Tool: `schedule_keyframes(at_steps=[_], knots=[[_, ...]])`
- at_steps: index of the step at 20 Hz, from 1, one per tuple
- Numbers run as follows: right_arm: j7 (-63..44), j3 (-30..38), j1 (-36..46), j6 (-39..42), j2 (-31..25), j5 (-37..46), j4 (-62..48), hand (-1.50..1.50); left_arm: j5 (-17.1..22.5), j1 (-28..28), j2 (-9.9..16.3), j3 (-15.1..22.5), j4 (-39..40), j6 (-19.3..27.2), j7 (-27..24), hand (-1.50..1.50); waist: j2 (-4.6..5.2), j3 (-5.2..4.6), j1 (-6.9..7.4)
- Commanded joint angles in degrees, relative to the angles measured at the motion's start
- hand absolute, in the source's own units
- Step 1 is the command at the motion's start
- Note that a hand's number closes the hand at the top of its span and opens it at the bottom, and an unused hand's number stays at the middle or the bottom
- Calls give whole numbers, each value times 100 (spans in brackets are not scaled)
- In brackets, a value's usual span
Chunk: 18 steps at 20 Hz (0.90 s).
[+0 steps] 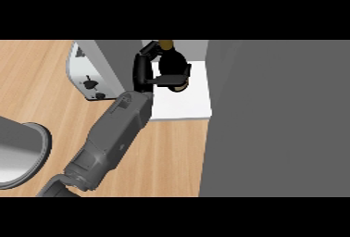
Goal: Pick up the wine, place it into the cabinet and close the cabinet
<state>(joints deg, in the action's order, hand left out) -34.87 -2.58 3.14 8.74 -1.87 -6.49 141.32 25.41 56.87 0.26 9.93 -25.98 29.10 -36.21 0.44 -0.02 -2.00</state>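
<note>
The wine bottle is dark with a tan neck pointing toward the back, and a pale end shows at its near side. My left hand is shut on it, fingers and thumb curled round its body, and the grey forearm runs up from the lower left. The bottle is held over the back part of the cabinet's white shelf; I cannot tell whether it touches the shelf. The cabinet's grey door stands open and fills the right side of the view. My right hand does not show.
A white toaster stands on the wooden counter just left of the cabinet opening. A grey round pan lies at the left edge. The cabinet's grey side wall rises between the toaster and the shelf.
</note>
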Motion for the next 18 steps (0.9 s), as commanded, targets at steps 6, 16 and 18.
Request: schedule_keyframes(at_steps=[6,16,18], knots=[[-111,-19,-123,97,4,-455,326,-150,81,808,35,-516,1076,-208,-361,150,47,0,-99],[-129,-350,-53,-20,129,-78,397,-150,637,821,-26,-1168,1361,-604,-396,150,39,-2,-85],[-111,-321,4,-84,179,-143,296,-150,748,903,-26,-1163,1513,-525,-472,150,68,-2,-206]])
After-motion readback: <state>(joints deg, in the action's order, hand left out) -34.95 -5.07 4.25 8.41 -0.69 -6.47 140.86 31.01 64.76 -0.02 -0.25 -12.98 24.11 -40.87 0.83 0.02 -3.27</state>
